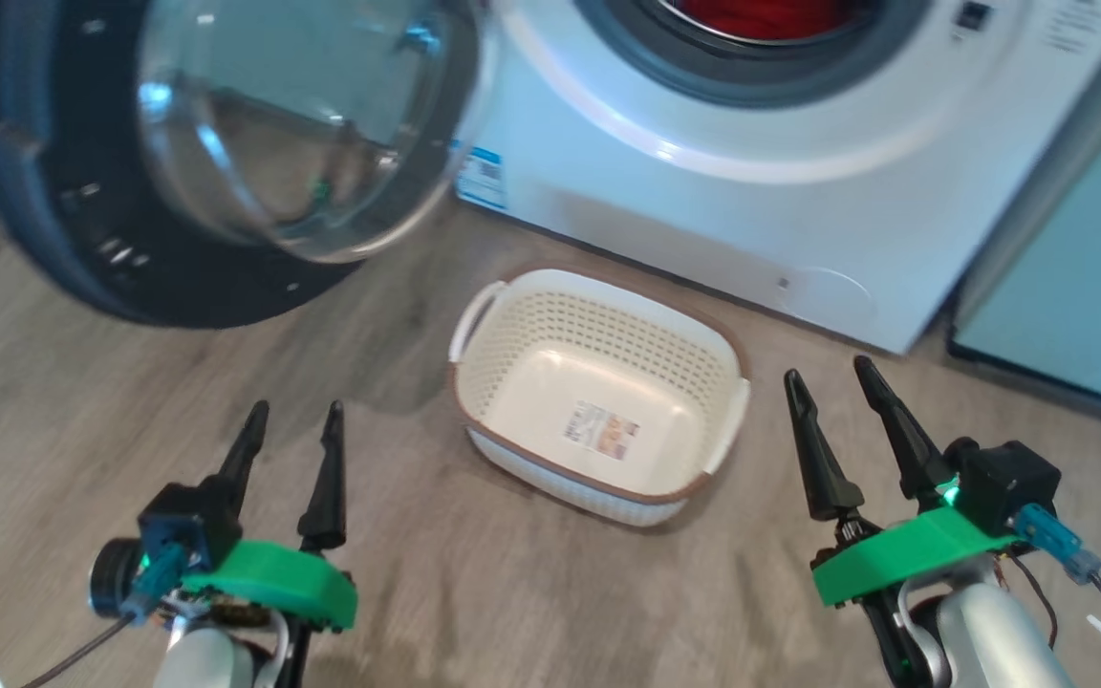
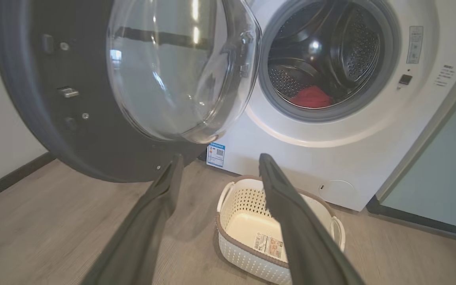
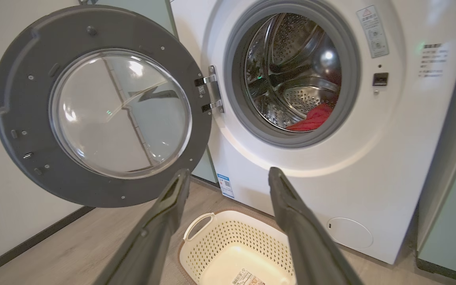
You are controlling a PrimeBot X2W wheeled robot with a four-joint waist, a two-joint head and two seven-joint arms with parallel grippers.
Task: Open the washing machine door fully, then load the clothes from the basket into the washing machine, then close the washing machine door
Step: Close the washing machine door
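The washing machine [image 1: 703,191] [image 2: 331,158] [image 3: 311,190] stands with its door [image 1: 226,162] [image 2: 133,87] [image 3: 101,111] swung wide open to the left. Red clothes [image 1: 761,14] [image 2: 311,97] [image 3: 313,118] lie low in the steel drum. On the floor before the machine sits the white basket [image 1: 598,397] [image 2: 244,241] [image 3: 220,253], holding nothing but its label sticker. My left gripper [image 1: 294,418] [image 2: 220,166] is open at the basket's left. My right gripper [image 1: 830,371] [image 3: 228,178] is open at its right. Both are apart from the basket and hold nothing.
Pale teal cabinets [image 1: 1076,306] [image 2: 441,186] [image 3: 449,221] flank the machine on the right. A white wall with a dark skirting board [image 2: 10,178] [image 3: 30,237] runs behind the open door. Wood-look floor [image 1: 512,592] spreads around the basket.
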